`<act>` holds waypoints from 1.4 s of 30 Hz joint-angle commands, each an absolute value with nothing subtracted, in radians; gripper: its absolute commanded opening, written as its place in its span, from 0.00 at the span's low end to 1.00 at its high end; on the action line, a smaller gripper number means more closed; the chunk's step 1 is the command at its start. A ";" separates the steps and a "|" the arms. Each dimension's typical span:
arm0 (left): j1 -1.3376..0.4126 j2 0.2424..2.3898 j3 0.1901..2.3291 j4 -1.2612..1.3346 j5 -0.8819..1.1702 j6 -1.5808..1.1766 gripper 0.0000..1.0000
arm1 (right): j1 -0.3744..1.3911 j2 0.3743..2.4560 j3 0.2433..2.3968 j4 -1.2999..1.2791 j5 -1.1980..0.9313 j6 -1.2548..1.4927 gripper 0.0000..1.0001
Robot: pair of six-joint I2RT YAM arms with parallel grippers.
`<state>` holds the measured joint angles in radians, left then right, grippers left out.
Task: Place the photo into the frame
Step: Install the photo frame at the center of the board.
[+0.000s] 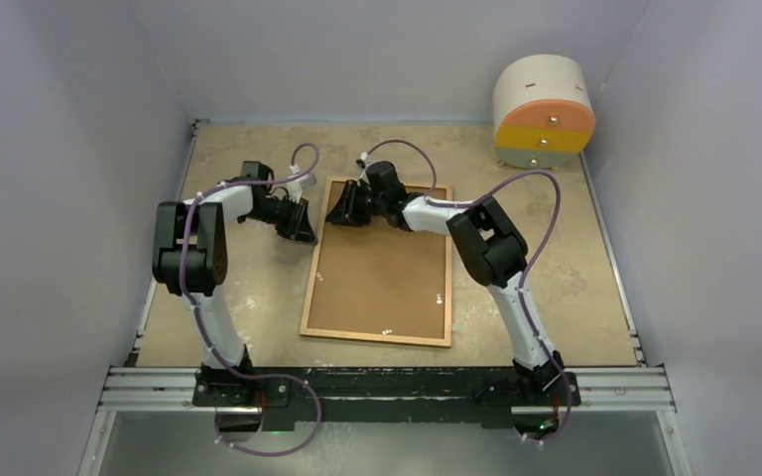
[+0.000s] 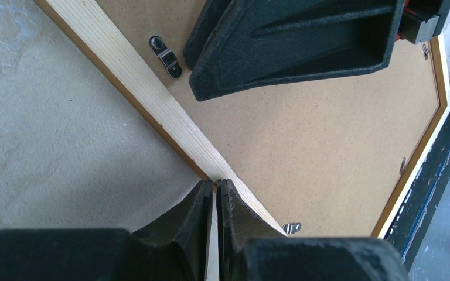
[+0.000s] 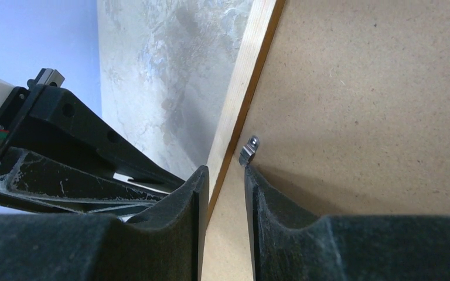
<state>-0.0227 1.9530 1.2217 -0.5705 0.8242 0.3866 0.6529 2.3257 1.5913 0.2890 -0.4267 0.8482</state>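
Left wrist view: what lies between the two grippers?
The frame: its pale rail and brown backing board lie between left gripper and right gripper, in the left wrist view.

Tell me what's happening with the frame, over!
Left gripper shut, tips at left rail of frame. Right gripper slightly open by a tab. Frame face down, board on. Photo not in sight. Cabinet well clear, far right corner.

Mottled beige tabletop [image 1: 595, 278] boxed in by plain pale walls [image 1: 357, 59].
A round white cabinet [image 1: 544, 109] with orange and yellow drawer fronts stands against the walls behind and beside it. Across the tabletop from the cabinet runs a metal rail [image 1: 635, 389], under soft, even light.
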 commanded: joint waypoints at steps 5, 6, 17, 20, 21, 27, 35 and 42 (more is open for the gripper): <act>-0.049 1.976 1.217 -0.584 0.750 0.441 0.10 | 0.662 2.370 1.635 0.234 -0.343 0.846 0.32; -0.049 1.975 1.216 -0.584 0.748 0.443 0.10 | 0.663 2.371 1.637 0.235 -0.338 0.850 0.32; -0.052 1.973 1.207 -0.580 0.743 0.446 0.10 | 0.677 2.365 1.606 0.284 -0.288 0.917 0.32; -0.053 1.977 1.206 -0.576 0.742 0.444 0.10 | 0.687 2.354 1.566 0.327 -0.253 0.980 0.30; -0.054 1.977 1.206 -0.575 0.742 0.443 0.10 | 0.690 2.348 1.552 0.338 -0.228 1.002 0.30; -0.057 1.977 1.206 -0.574 0.739 0.443 0.10 | 0.721 2.317 1.472 0.392 -0.115 1.097 0.30; -0.060 1.983 1.200 -0.567 0.742 0.443 0.09 | 0.745 2.295 1.448 0.417 -0.003 1.189 0.29; -0.063 1.982 1.201 -0.566 0.743 0.445 0.09 | 0.782 2.314 1.453 0.437 0.070 1.286 0.29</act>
<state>-0.0269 1.9530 1.2221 -0.5694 0.8223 0.3893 0.7441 2.2875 1.4654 0.4549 -0.0360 1.2152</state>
